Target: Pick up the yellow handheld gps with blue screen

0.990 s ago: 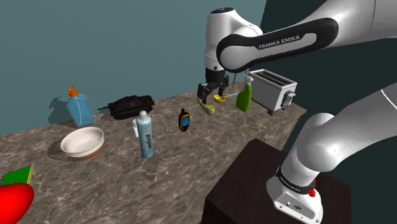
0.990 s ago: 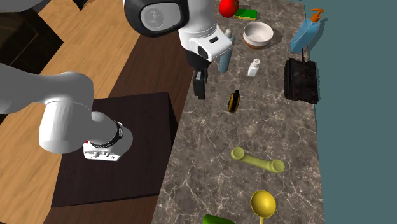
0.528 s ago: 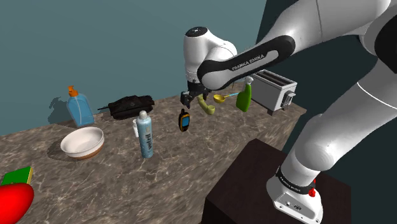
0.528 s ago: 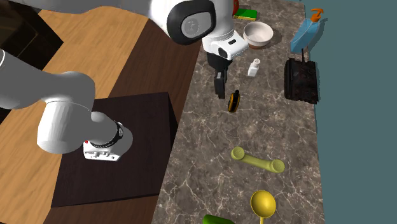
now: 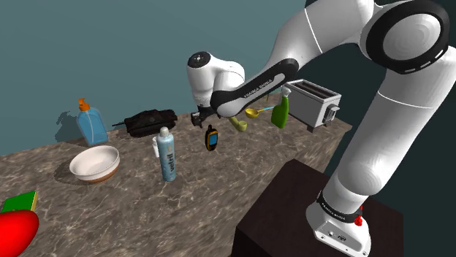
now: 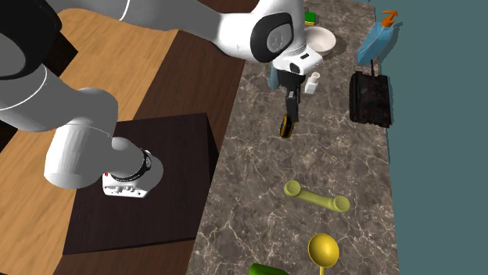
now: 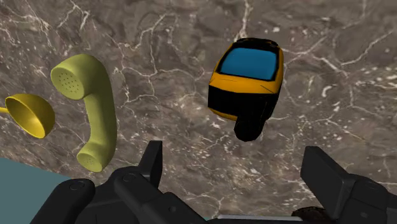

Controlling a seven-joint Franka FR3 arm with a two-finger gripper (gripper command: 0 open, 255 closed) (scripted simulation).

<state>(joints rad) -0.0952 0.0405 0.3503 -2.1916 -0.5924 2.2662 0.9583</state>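
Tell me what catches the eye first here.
The big white arm arches over the marbled counter, its gripper hanging close above the yellow, blue-screened GPS with fingers open. Nearby lie a yellow-green handset and a yellow scoop.

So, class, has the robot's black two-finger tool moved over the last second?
Yes. The black two-finger tool went towards the shoulder view's left, from the yellow-green telephone handset to near the yellow handheld GPS.
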